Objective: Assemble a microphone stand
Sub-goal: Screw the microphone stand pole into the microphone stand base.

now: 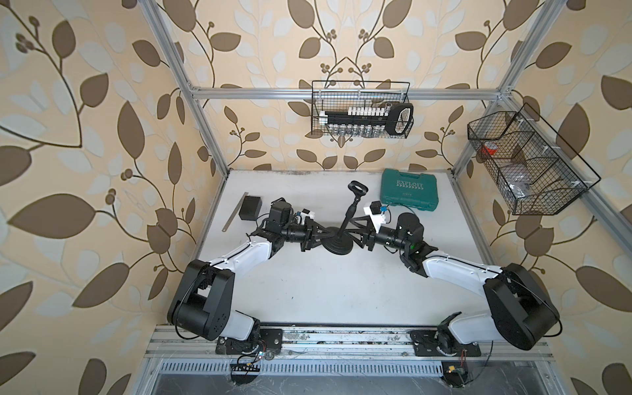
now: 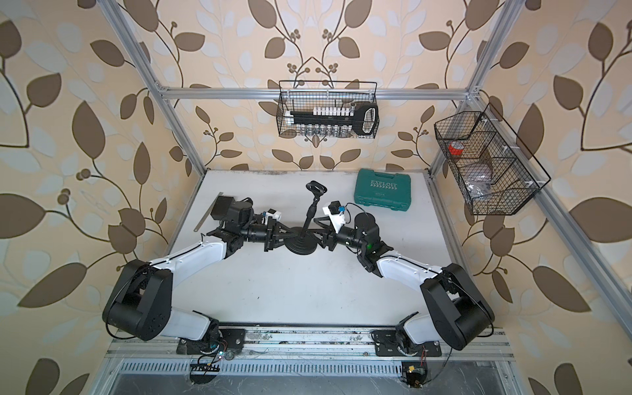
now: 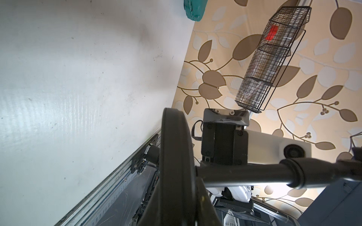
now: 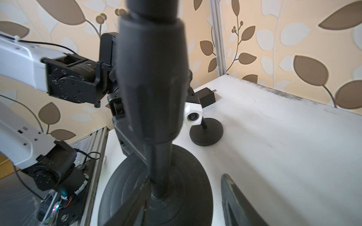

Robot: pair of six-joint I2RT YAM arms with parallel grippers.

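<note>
Your left pincer (image 1: 331,234) clamps the stand (image 1: 338,247); right pincer (image 1: 354,232) gapes around its pole (image 1: 352,208). A bump could topple it.

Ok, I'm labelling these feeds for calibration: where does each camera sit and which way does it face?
Top views: overhead at the front, both looking down on the table; both arms show whole, meeting at the stand.
Left wrist: on the left arm, looking across the stand's base at the right arm; its own finger shows.
Right wrist: on the right arm, looking past the pole at the left arm; own fingers show.
Shared: both wrist views hold the stand's base.
</note>
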